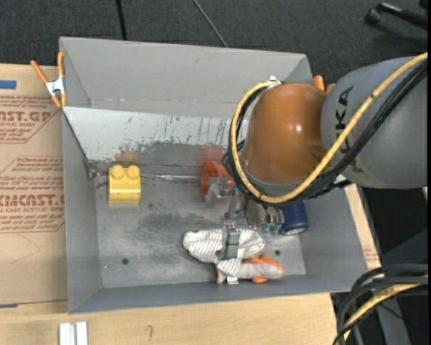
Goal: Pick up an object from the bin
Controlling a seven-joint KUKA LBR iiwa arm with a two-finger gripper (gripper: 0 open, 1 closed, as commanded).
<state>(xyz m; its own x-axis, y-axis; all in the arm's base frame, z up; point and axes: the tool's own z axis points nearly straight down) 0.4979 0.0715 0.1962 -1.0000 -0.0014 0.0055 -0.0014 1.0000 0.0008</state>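
Crumpled white cloth (201, 244) lies by the bin (79, 250) front wall.

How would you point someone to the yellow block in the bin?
Start at the grey bin. On the left of its floor, apart from everything else, lies the block. It is the only yellow thing, boxy with two studs; the rest cluster near the arm.

Robotics lab: a KUKA arm (377, 131) above a grey metal bin (179, 77).

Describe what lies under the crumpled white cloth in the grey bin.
An orange elongated object sticks out from beneath the crumpled white cloth at its right end. Its remainder is covered, so its kind is unclear.
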